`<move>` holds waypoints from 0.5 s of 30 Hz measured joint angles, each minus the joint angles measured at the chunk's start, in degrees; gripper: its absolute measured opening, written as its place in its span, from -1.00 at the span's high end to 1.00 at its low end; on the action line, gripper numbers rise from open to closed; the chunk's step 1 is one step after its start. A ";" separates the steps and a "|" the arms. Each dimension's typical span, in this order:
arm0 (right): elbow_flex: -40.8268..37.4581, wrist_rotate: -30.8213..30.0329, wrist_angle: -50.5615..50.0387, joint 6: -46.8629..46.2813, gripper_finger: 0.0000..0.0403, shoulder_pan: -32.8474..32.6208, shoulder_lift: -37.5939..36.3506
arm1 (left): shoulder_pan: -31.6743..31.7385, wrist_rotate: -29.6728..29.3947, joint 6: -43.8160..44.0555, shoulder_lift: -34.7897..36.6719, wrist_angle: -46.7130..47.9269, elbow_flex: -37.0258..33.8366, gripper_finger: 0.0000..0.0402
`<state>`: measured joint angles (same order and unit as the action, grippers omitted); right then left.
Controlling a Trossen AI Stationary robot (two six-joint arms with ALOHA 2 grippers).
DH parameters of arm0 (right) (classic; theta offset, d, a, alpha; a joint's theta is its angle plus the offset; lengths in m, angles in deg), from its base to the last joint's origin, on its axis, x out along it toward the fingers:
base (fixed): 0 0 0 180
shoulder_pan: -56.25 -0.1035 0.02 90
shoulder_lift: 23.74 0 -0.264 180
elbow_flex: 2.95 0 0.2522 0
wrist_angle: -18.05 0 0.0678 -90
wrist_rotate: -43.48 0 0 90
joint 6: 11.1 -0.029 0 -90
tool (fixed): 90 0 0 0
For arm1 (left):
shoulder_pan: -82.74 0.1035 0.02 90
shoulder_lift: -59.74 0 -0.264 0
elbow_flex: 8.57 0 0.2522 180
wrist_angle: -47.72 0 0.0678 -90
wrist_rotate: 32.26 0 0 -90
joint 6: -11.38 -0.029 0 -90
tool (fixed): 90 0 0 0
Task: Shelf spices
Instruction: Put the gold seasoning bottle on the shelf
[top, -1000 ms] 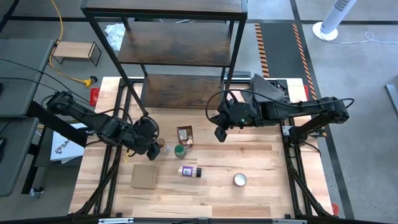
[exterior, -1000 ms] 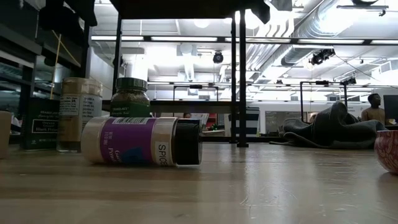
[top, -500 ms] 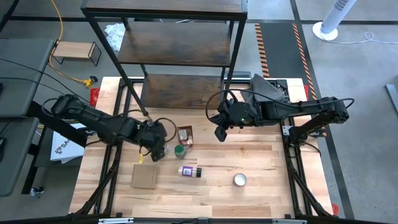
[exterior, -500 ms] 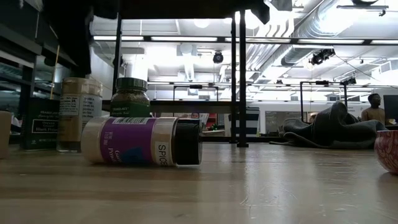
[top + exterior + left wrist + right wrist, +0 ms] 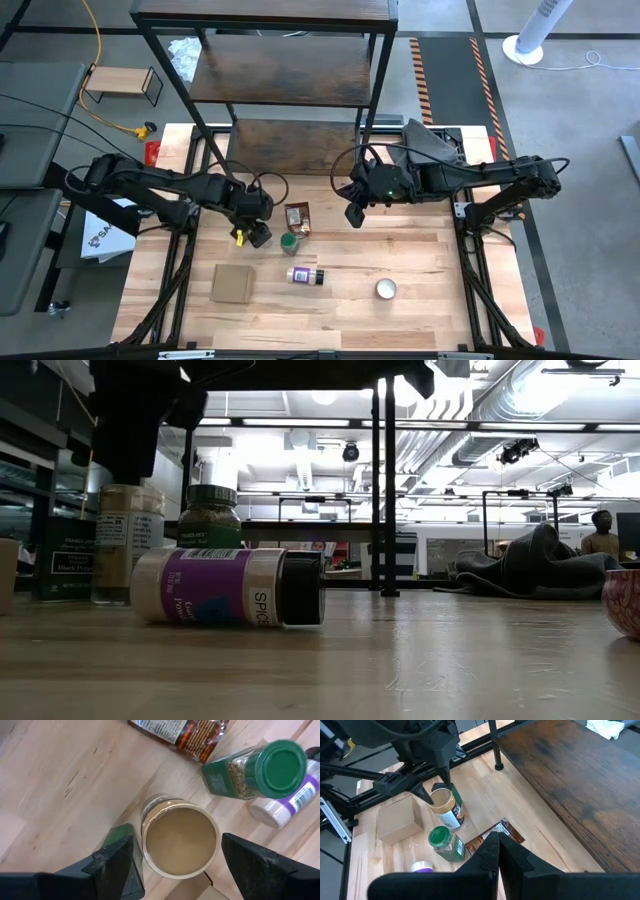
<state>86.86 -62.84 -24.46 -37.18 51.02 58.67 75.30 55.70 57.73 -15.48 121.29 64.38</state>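
The shelf (image 5: 285,70) spans the table's (image 5: 480,310) far edge; bare boards lie toward the near right. Left gripper (image 5: 177,852), fingers spread wide, brackets the upright tan-lidded jar (image 5: 179,840), holding nothing. Right gripper (image 5: 495,852), closed and empty, hovers to the right of the brown-orange pouch (image 5: 502,835).

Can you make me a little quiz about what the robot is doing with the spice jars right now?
1. True or false: the left gripper is open, with a finger on each side of the tan-lidded jar.
2. Which jar lies on its side on the table? A) the green-lidded jar B) the dark-capped jar with the purple-white label C) the tan-lidded jar
3. Fill in: the right gripper, shut and empty, waits in front of the ____.

Key: 1 true. 2 B. 3 shelf.
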 joint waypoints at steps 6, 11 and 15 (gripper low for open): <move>0.00 -0.17 0.00 -0.95 1.00 0.28 0.00 | -0.13 0.02 0.00 0.00 -0.04 0.02 -0.49; 0.00 -0.17 0.00 -1.12 1.00 0.94 0.00 | -0.13 -0.44 -0.84 -0.56 0.04 0.02 -0.49; 0.00 -0.18 0.02 -1.06 1.00 1.14 0.00 | -0.24 1.05 -2.36 -2.55 -0.08 0.02 -0.49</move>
<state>86.86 -63.02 -24.44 -38.24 52.15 58.67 75.06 56.75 55.36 -18.03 121.21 64.41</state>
